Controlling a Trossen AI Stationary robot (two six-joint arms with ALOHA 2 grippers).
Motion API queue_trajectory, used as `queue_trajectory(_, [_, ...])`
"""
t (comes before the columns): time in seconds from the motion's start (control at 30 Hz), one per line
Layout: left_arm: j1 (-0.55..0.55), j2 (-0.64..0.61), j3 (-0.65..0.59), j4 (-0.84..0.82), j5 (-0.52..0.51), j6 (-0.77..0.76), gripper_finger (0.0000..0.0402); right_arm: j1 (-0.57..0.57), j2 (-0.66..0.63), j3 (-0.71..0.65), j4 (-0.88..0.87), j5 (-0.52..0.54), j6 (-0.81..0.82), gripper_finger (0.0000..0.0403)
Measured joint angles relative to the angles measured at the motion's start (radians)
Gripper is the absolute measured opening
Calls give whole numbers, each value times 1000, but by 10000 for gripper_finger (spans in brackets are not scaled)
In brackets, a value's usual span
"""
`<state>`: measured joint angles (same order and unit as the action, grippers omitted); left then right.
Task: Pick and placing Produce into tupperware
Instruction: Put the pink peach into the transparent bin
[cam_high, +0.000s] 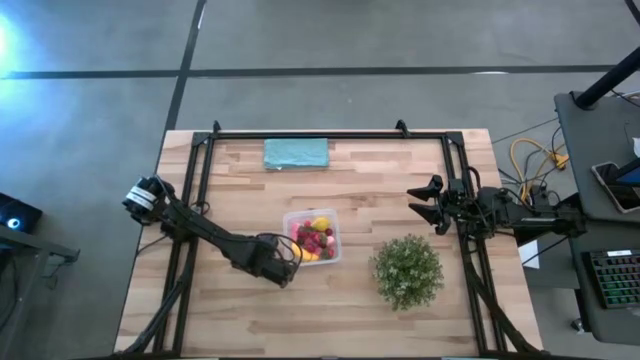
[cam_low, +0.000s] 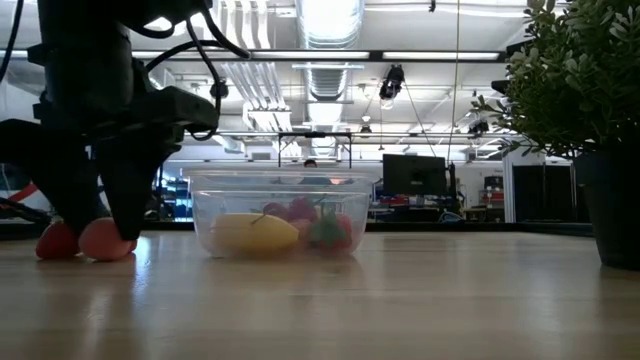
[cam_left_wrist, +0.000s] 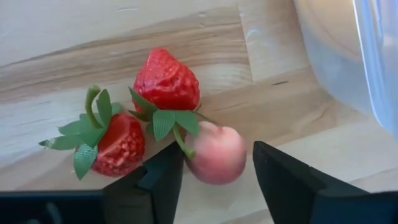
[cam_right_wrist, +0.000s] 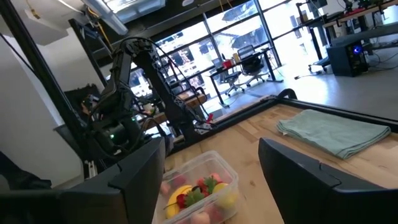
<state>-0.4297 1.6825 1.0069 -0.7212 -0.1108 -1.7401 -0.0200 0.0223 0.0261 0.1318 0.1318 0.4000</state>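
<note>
A clear tupperware (cam_high: 312, 236) stands mid-table and holds a yellow lemon (cam_low: 252, 233) and red and pink fruits. Just outside its near-left corner, two red strawberries (cam_left_wrist: 166, 81) (cam_left_wrist: 118, 144) and a pink round fruit (cam_left_wrist: 217, 152) lie on the wood. My left gripper (cam_left_wrist: 217, 182) points down over them, its fingers low on either side of the pink fruit; in the low view it (cam_low: 105, 215) reaches table height. My right gripper (cam_high: 425, 203) waits open at the table's right side, above the table. My left gripper comes at the pink fruit from above. A narrow gap shows between the fruit's side (cam_left_wrist: 244, 155) and one finger (cam_left_wrist: 280, 180). Whether the other finger (cam_left_wrist: 165, 180) touches the fruit or the strawberry stem beside it, I cannot tell. The fruit rests on the table.
A bushy green plant in a dark pot (cam_high: 407, 270) stands to the right of the tupperware toward the near edge. A folded teal cloth (cam_high: 296, 153) lies at the far edge. Black frame rails run along the left, right and far sides.
</note>
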Motion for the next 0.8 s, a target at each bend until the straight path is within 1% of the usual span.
queue_trajectory(0.13, [0, 0, 0, 1, 1, 0, 158, 0, 0, 0, 0, 0, 0, 249])
queue_trajectory(0.27, [0, 0, 0, 4, 2, 2, 145, 0, 0, 0, 0, 0, 0, 247])
queue_trajectory(0.5, [0, -2, 9, 3, 4, 2, 141, 0, 0, 0, 0, 0, 0, 253])
queue_trajectory(0.67, [0, -60, 64, 2, 5, 22, 141, 0, 0, 0, 0, 0, 0, 251])
queue_trajectory(0.73, [2, -95, 89, -7, -12, 41, 141, 0, 0, 0, 0, 0, 0, 249])
queue_trajectory(0.8, [4, -129, 115, -3, -80, 83, 141, 0, 0, 0, 0, 0, 0, 247])
